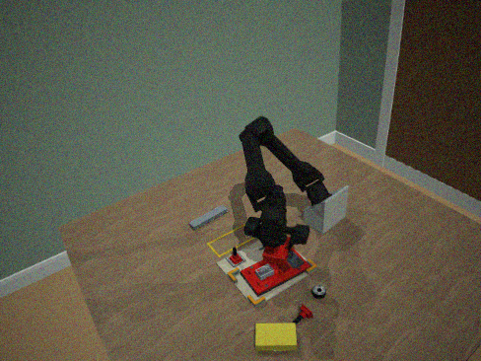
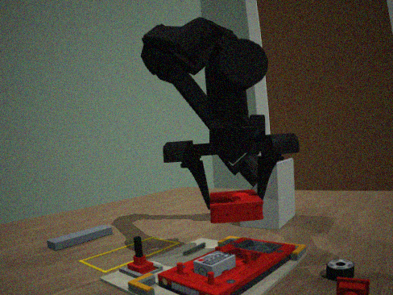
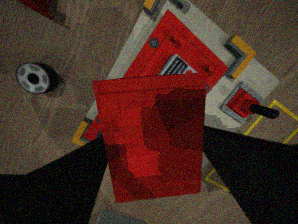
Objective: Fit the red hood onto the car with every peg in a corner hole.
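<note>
The red hood [image 1: 277, 253] [image 2: 237, 211] [image 3: 150, 145] hangs in the air, roughly level, above the far end of the chassis in the exterior view. My gripper [image 1: 276, 247] [image 2: 236, 202] [image 3: 153, 134] is shut on its two sides. The red chassis [image 1: 287, 277] [image 2: 185, 278] [image 3: 145, 57] sits in the jig, between orange corner brackets [image 1: 256, 299] [image 2: 141, 284] [image 3: 245, 56]. In the wrist view it lies diagonally to the hood. The grey engine block [image 1: 264, 271] [image 2: 214, 263] [image 3: 175, 66] is on the deck. Two pegs beside it show clearly in the exterior view; the hood hides part of the deck in the wrist view.
A red base with black stick [image 1: 236, 257] [image 2: 139, 263] [image 3: 245, 104] stands beside the chassis. Also around are a wheel [image 1: 318, 291] [image 2: 340, 269] [image 3: 34, 78], a small red part [image 1: 306, 312] [image 2: 353, 285], a yellow block [image 1: 276, 336], a grey bar [image 1: 208, 217] [image 2: 80, 238] and a white upright block [image 1: 335, 212] [image 2: 285, 193].
</note>
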